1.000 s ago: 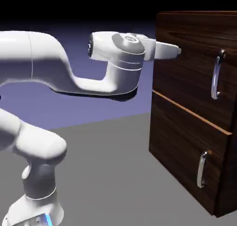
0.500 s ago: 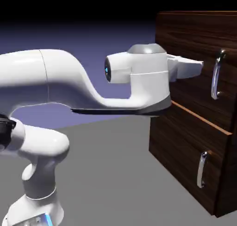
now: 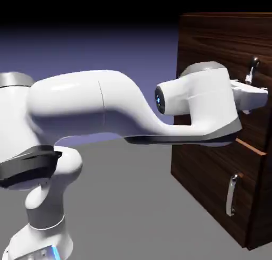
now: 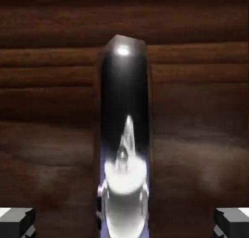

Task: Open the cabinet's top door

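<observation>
Two panels: front of the cabinet (image 3: 212,35), standing at the exterior view's right on the table (image 3: 133,200).
Top door: upper dark walnut panel (image 3: 212,51), shut flush with the cabinet front; fills the hand view as wood grain (image 4: 48,86).
Top handle: long silver bar (image 4: 124,135), dead centre in the hand view, running lengthwise between the fingertips; in the exterior view only its upper end (image 3: 252,67) peeks above the hand.
Lower panel: shorter, with its own small silver handle (image 3: 231,194), well below the arm.
End effector: (image 3: 255,97) right at the top handle; spread wide in the hand view (image 4: 124,225), grey fingertips (image 4: 17,221) at the two bottom corners, clear of the bar on both sides.
Hand view only: gap between fingertips and bar.
Exterior view only: white arm (image 3: 106,105) reaching level from the left.
Table: plain grey.
Backdrop: blue-violet, darkening to black at the top.
</observation>
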